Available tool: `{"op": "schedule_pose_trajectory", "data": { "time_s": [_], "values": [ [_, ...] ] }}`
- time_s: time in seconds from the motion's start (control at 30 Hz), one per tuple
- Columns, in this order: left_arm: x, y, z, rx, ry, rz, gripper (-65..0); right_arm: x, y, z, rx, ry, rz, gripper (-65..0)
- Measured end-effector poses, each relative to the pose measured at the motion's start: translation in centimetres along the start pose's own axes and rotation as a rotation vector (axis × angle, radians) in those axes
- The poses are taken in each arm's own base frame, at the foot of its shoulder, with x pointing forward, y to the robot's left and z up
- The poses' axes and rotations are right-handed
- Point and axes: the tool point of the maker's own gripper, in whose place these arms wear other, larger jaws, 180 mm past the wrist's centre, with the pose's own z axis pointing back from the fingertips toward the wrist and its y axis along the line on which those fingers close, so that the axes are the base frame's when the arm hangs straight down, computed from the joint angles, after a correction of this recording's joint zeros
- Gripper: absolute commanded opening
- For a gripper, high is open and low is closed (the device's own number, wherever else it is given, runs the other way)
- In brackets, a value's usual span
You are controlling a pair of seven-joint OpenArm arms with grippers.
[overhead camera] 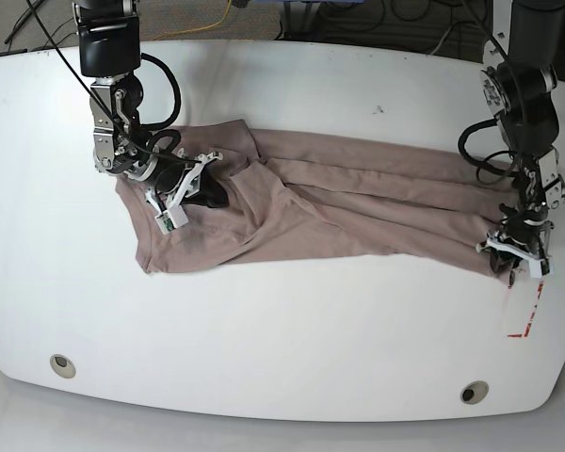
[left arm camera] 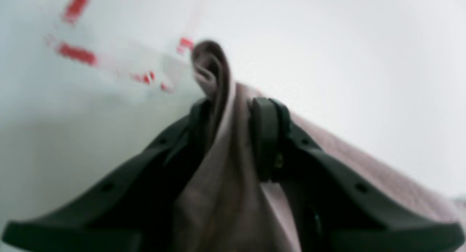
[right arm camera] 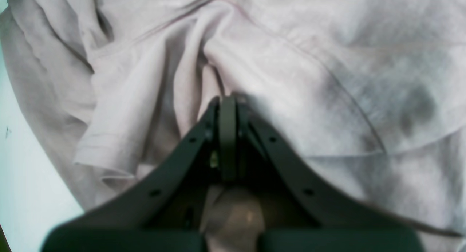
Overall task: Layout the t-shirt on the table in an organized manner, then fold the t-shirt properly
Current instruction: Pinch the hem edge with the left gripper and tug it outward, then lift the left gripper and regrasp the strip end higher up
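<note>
Lying stretched across the table [overhead camera: 282, 348], the t-shirt [overhead camera: 358, 202] looks soft and limp; the left gripper [left arm camera: 233, 128] pinches its edge, the right gripper [right arm camera: 227, 110] pinches bunched fabric.

floor [overhead camera: 358, 24]: beyond far edge | cables [overhead camera: 395, 19]: dark, tangled | cord [overhead camera: 193, 30]: yellow

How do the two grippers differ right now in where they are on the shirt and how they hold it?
The left gripper grips the stretched-out end of the t-shirt, near the red tape mark; the right gripper is at the bunched, wrinkled end. The left gripper has a thick fold between parted fingers; the right gripper's fingers are pressed together on thin fabric. Both are black and shut on the shirt.
</note>
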Motion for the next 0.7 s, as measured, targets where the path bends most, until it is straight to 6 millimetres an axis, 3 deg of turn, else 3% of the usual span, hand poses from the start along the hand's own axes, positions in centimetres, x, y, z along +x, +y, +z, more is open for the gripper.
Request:
{"op": "schedule_pose_trajectory", "data": {
  "time_s": [0.23, 0.4, 0.53, 0.7],
  "values": [
    [0.2, 0.0, 0.0, 0.001, -0.010, 0.004, -51.5, 0.0, 0.0, 0.0, 0.000, 0.000, 0.000, -65.0],
    [1.9, 0.0, 0.3, 0.003, -0.050, -0.022, -64.6, 0.0, 0.0, 0.0, 0.000, 0.001, 0.000, -65.0],
    [3.9, 0.1, 0.6, 0.004, -0.107, -0.046, -65.0, 0.0, 0.0, 0.0, 0.000, 0.001, 0.000, -65.0],
    [3.6, 0.1, 0.7, 0.004, -0.101, -0.043, -65.0, 0.0, 0.0, 0.0, 0.000, 0.001, 0.000, -65.0]
  ]
}}
